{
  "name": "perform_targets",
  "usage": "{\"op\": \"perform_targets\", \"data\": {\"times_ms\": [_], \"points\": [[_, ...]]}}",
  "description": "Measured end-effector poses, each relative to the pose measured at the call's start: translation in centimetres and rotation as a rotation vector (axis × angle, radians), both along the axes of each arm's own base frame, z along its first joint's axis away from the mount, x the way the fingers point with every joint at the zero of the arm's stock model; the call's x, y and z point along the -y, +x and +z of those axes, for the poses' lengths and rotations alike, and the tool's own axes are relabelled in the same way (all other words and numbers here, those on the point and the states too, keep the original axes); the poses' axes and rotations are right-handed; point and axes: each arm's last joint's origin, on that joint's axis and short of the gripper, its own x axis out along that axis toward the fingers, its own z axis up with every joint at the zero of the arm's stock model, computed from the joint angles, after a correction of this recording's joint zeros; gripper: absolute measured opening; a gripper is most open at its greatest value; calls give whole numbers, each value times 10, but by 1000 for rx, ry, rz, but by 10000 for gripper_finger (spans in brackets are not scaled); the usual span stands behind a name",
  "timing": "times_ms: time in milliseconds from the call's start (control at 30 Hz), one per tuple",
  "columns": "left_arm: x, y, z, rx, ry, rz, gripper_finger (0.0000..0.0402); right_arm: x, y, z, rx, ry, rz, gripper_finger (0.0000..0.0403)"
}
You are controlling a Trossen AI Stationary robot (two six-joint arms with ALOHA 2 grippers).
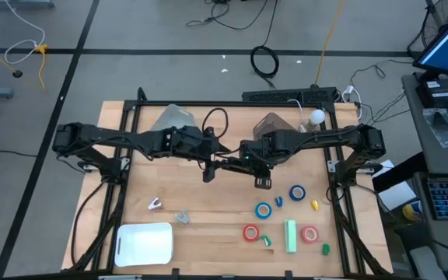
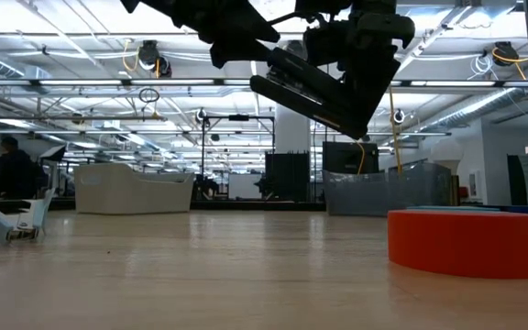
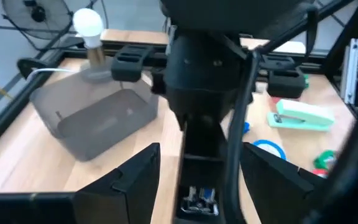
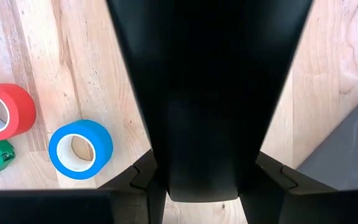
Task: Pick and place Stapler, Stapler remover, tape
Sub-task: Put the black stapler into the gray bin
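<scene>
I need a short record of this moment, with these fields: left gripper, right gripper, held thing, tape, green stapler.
left gripper: open, fingers on either side of the held thing, above the table's middle
right gripper: shut on the held thing
held thing: black stapler, in the air
tape: blue tape rolls and red tape rolls, on the right arm's side
green stapler: lying between the red rolls

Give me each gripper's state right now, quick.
Left gripper: open, fingers standing clear on either side of the black stapler.
Right gripper: closed on the black stapler, holding it above the table.
</scene>
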Motion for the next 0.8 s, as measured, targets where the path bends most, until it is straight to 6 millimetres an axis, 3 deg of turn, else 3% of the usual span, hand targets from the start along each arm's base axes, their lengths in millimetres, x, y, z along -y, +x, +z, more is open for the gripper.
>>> {"op": "perform_targets", "data": {"times_ms": [600, 800], "points": [[0, 2, -2, 6, -26, -6, 225, 0, 2, 1, 26, -1, 0, 143], [0, 10, -12, -10, -34, -13, 225, 0, 3, 1, 29, 2, 1, 143]]}}
